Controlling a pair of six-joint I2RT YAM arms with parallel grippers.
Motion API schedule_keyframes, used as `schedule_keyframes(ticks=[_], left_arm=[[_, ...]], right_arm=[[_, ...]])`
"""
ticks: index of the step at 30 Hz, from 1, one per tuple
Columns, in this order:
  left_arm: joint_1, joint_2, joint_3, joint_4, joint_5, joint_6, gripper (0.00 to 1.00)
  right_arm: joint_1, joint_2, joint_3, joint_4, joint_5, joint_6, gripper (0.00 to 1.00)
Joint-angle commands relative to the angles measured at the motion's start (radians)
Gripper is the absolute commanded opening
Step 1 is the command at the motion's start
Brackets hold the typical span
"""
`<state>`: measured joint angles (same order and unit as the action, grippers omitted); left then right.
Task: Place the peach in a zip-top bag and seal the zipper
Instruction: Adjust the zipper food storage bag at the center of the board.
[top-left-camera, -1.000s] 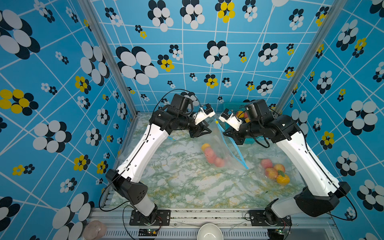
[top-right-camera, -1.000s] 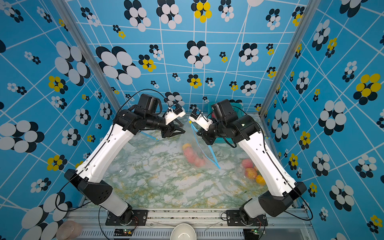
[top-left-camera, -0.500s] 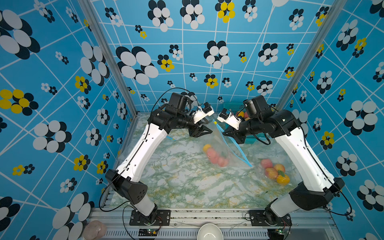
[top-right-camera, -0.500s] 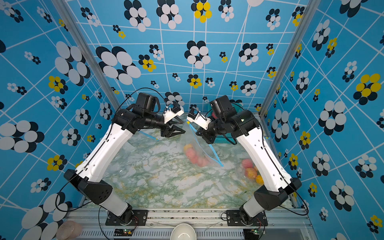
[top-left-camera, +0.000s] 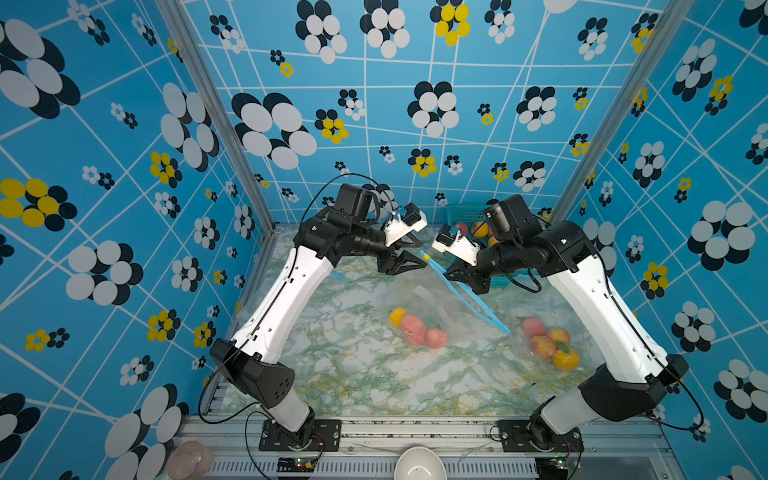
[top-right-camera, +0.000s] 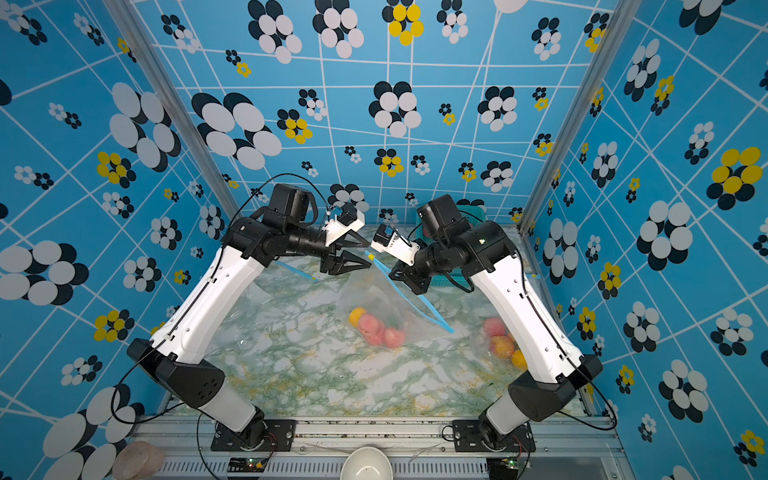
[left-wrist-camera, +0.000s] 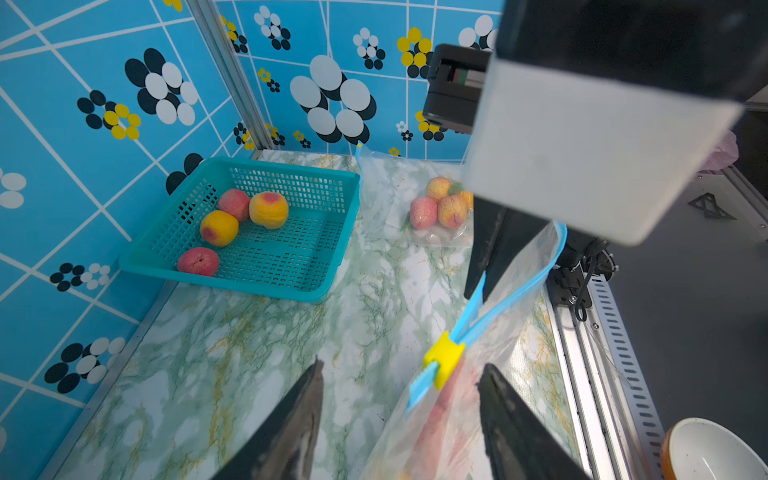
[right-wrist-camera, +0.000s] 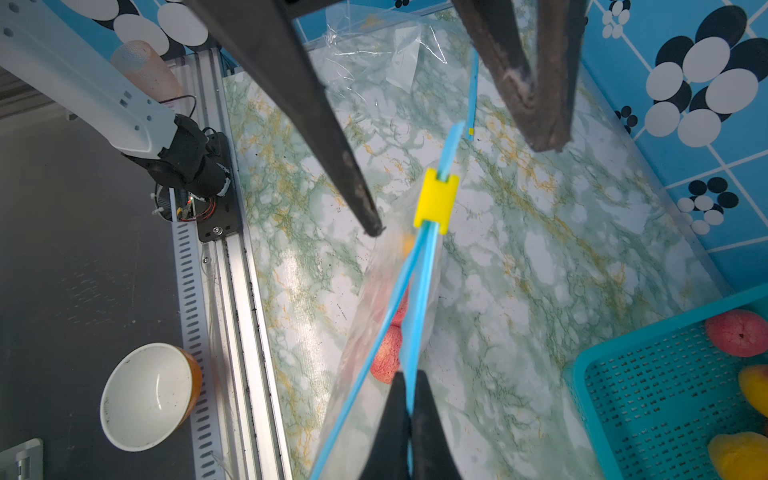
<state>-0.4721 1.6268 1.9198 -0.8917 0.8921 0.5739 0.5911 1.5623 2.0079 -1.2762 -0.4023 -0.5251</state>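
**Supervisor:** Blue zipper strip (right-wrist-camera: 415, 299): what holds it?

**Operator:** My right gripper (right-wrist-camera: 409, 376) does. Its jaws are pinched flat on the strip, and the zip-top bag (top-left-camera: 436, 307) hangs from that grip. The bag's lower end rests on the marble table (top-left-camera: 353, 374).

**Supervisor:** Where are the peaches?

**Operator:** I see the peaches (top-left-camera: 417, 330) inside the bag at its bottom, lying against the table.

**Supervisor:** And the left gripper?

**Operator:** My left gripper (left-wrist-camera: 403, 365) is spread wide and holds nothing. The yellow slider (left-wrist-camera: 444, 359) sits between its fingertips and touches neither.

**Supervisor:** What is the zipper's condition?

**Operator:** From the slider toward the right gripper the two tracks stand apart. Past the slider they run as one.

**Supervisor:** Anything else on the table?

**Operator:** A teal basket (left-wrist-camera: 249, 286) holding loose fruit stands in the far right corner. A second bag of fruit (top-left-camera: 548, 345) lies near the right arm. A white bowl (right-wrist-camera: 145, 395) sits beyond the front rail.
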Motion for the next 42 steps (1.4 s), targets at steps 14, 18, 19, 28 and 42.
schedule_keyframes(ticks=[14, 18, 19, 28, 42], left_arm=[[0.015, -0.022, -0.025, -0.051, 0.094, 0.017, 0.03], [0.013, -0.039, -0.051, -0.018, 0.102, -0.011, 0.01], [0.011, -0.046, -0.063, -0.005, 0.105, -0.021, 0.02], [0.007, -0.065, -0.121, 0.058, 0.081, -0.065, 0.22], [0.003, -0.048, -0.127, 0.039, 0.083, -0.063, 0.18]], right_arm=[[-0.037, -0.088, -0.125, 0.130, 0.052, 0.052, 0.00], [-0.049, -0.085, -0.129, 0.153, 0.062, 0.072, 0.00], [-0.050, -0.085, -0.130, 0.158, 0.063, 0.074, 0.00], [-0.050, -0.094, -0.161, 0.186, -0.004, 0.059, 0.00], [-0.050, -0.100, -0.189, 0.224, -0.008, 0.066, 0.00]])
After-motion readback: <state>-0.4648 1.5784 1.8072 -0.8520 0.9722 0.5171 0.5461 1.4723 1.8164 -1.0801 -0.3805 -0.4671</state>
